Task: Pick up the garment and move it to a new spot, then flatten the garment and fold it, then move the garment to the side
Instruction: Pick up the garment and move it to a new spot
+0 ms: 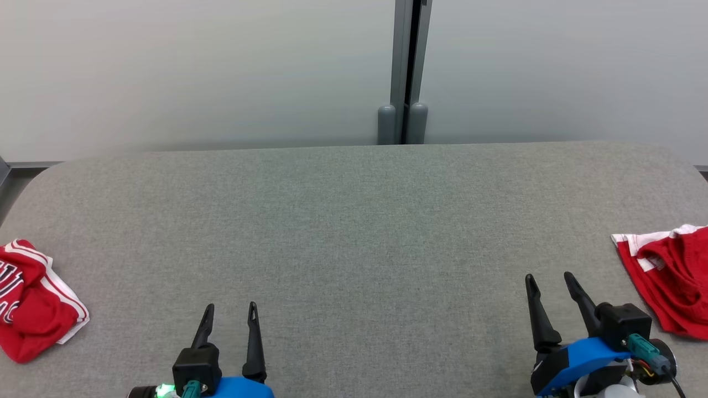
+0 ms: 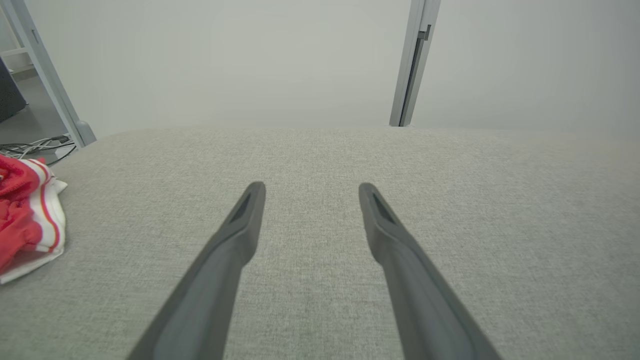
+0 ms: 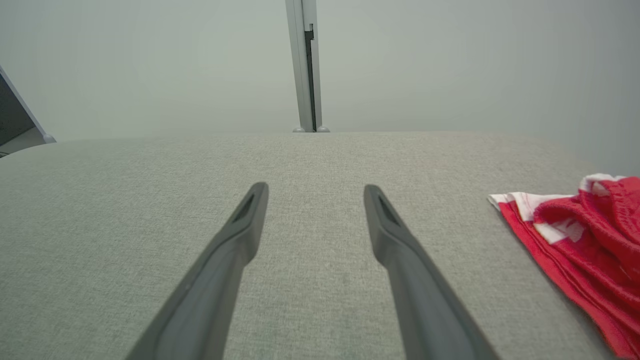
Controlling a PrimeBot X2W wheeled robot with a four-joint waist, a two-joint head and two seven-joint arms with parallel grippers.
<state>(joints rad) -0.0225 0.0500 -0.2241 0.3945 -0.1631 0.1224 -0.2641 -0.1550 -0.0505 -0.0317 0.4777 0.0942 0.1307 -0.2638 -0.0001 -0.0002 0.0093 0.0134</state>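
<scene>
Now two red garments are seen on the grey table (image 1: pixel 354 221), one at each side. The left garment (image 1: pixel 33 301) is found far out to the left of the left gripper (image 1: pixel 231 305), well apart from it. It is bunched up in a soft heap. It is red, with white and red stripes along its edge, and parts of white letters can be seen on it. In the left wrist view the striped edge is seen lying on the table, off to the left of the fingers (image 2: pixel 240 225).

The right garment (image 1: pixel 672 282) is found just to the right of the right gripper (image 1: pixel 549 276), near it but not touched by it. It is red too, with a white band at its far corner. Its near edge is laid out flat, and the rest is folded over in wrinkles.

Both grippers are held low over the table, and their fingers are pointed at the pale wall (image 1: pixel 193 66). The fingers of each gripper are spread wide apart, and nothing is held between them.
</scene>
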